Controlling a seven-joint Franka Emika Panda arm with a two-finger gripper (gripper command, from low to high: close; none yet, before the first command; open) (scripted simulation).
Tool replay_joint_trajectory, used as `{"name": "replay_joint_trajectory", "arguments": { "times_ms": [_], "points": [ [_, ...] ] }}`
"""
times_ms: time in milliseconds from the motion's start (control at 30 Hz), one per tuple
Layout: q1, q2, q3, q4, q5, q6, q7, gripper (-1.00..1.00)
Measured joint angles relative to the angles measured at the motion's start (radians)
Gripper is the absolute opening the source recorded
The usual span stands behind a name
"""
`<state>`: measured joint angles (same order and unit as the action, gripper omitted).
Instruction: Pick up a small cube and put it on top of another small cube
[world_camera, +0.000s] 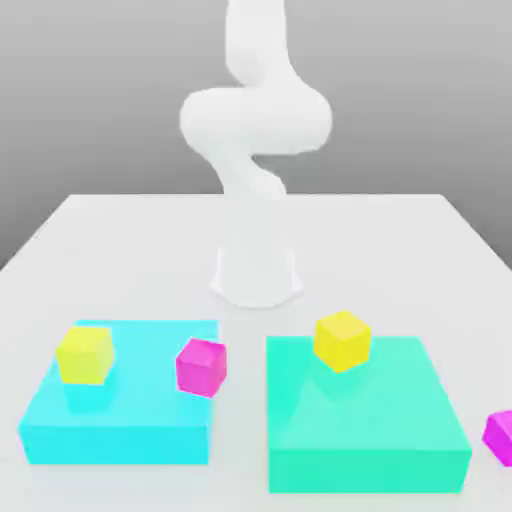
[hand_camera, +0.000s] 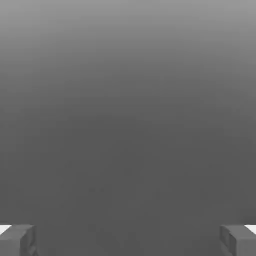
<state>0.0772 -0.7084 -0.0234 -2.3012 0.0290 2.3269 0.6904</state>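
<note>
Four small cubes show in the exterior view. A yellow cube (world_camera: 85, 355) sits on the cyan platform (world_camera: 120, 425) at the exterior view's left. A magenta cube (world_camera: 201, 366) is at that platform's right edge. A second yellow cube (world_camera: 342, 340) rests near the far edge of the green platform (world_camera: 370, 430). Another magenta cube (world_camera: 500, 436) lies at the far right, partly cut off. In the hand view my gripper (hand_camera: 128, 240) is open, its grey fingertips (hand_camera: 17, 240) set wide apart with nothing between them and only a grey backdrop beyond.
The white arm (world_camera: 255, 130) rises from its base (world_camera: 257, 275) at the middle of the white table (world_camera: 120, 250) and leaves the exterior view upward. A narrow gap separates the two platforms.
</note>
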Motion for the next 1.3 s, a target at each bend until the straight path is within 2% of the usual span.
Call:
{"name": "replay_joint_trajectory", "arguments": {
  "times_ms": [300,567,733,967,1100,1133,1300],
  "points": [
    [0.247,0.335,-0.048,-0.003,0.112,0.096,-0.403,0.0],
    [0.393,0.625,-0.001,-0.007,0.17,0.182,-0.726,0.0],
    [0.472,0.799,0.035,-0.012,0.136,0.243,-0.879,0.0],
    [0.556,1.032,0.064,-0.019,-0.033,0.335,-1.0,0.0],
    [0.574,1.177,0.056,0.006,-0.071,0.438,-1.0,0.0],
    [0.576,1.205,0.055,0.012,-0.073,0.46,-0.999,-1.0],
    [0.575,1.205,0.055,0.012,-0.073,0.457,-0.999,-1.0]
  ]
}}
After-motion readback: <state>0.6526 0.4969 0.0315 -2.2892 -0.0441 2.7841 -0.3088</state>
